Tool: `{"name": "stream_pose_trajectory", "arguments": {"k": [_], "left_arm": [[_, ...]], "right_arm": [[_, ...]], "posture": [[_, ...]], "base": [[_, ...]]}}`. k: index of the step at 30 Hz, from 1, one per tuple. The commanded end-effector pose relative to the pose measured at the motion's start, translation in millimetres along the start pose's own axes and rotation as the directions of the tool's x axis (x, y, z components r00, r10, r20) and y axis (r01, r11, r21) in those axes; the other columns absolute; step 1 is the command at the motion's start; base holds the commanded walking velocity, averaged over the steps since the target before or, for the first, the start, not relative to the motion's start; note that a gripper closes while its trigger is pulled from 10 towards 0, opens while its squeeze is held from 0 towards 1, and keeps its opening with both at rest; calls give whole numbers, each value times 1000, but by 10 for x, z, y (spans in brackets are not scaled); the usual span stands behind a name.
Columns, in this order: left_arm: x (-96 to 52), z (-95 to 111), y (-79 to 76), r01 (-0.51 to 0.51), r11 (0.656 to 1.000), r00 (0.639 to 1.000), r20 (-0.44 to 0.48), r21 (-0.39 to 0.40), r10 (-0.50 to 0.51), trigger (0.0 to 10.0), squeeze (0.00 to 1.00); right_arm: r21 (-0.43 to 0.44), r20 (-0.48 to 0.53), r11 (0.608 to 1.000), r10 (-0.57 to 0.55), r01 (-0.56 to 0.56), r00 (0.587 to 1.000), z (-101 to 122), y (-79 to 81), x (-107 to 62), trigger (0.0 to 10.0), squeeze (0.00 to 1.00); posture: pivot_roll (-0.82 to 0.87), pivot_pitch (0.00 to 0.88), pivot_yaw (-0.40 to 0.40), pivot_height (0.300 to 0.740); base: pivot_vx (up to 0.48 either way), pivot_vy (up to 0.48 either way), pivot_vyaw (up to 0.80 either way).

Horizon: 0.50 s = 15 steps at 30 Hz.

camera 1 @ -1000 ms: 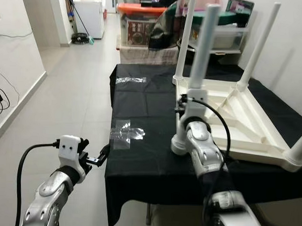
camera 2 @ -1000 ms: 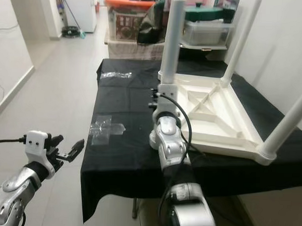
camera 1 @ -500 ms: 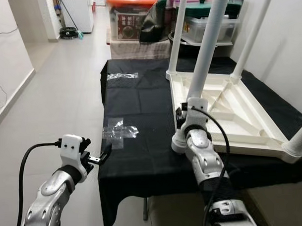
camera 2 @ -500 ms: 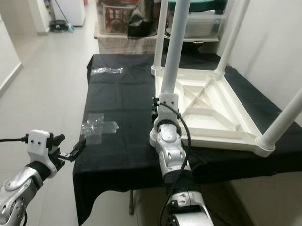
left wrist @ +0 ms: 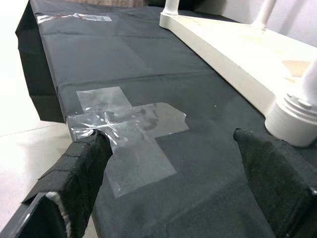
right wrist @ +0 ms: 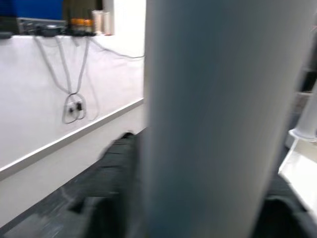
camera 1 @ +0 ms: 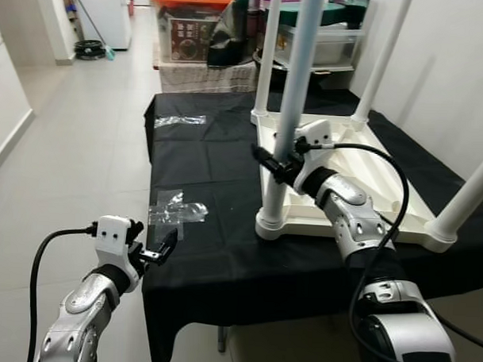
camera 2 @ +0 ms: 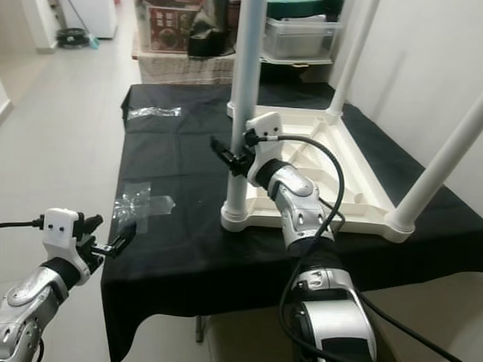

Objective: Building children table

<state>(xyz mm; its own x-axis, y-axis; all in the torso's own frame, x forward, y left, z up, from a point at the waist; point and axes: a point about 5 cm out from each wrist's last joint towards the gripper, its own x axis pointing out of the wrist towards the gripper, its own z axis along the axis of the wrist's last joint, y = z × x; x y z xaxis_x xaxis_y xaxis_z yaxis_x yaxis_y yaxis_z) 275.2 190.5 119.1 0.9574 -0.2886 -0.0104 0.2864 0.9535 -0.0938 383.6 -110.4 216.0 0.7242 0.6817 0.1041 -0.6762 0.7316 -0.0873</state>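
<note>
black-clothed bench (camera 1: 215, 251) — white table (camera 1: 360, 181) upturned (legs up); right gripper (camera 1: 275, 166) clamps near leg (camera 1: 290, 103), left gripper (camera 1: 156, 253) spread.

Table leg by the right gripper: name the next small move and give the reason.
Probably twist the leg to tighten it. The right gripper clasps it low on the upturned table, so seating it firmly looks like the likely step.

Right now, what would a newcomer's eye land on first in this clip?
The upturned white table lying on the black cloth, legs pointing up. The right hand is closed around the near-left leg partway up. The left hand hovers open off the cloth's front corner, near a patch of clear tape.
</note>
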Motion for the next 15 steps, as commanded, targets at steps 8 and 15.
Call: {"name": "stream_pose_trajectory", "arguments": {"k": [8,15], "left_arm": [[-45,-57,16,-23,1000,1000,-12,0,23,10000,0],[-41,-58,6,-20,1000,1000,-14,-2,20,10000,0]], "right_arm": [[-97,-262,858,-511,504,819,-420,-174,19,0,0],[-177,-265,491,-858,853,439,-675,-352,-466,0,0]], "posture": [[62,0,-93,740],[54,0,-83,740]], "base": [[0,0,0],[0,0,0]]}}
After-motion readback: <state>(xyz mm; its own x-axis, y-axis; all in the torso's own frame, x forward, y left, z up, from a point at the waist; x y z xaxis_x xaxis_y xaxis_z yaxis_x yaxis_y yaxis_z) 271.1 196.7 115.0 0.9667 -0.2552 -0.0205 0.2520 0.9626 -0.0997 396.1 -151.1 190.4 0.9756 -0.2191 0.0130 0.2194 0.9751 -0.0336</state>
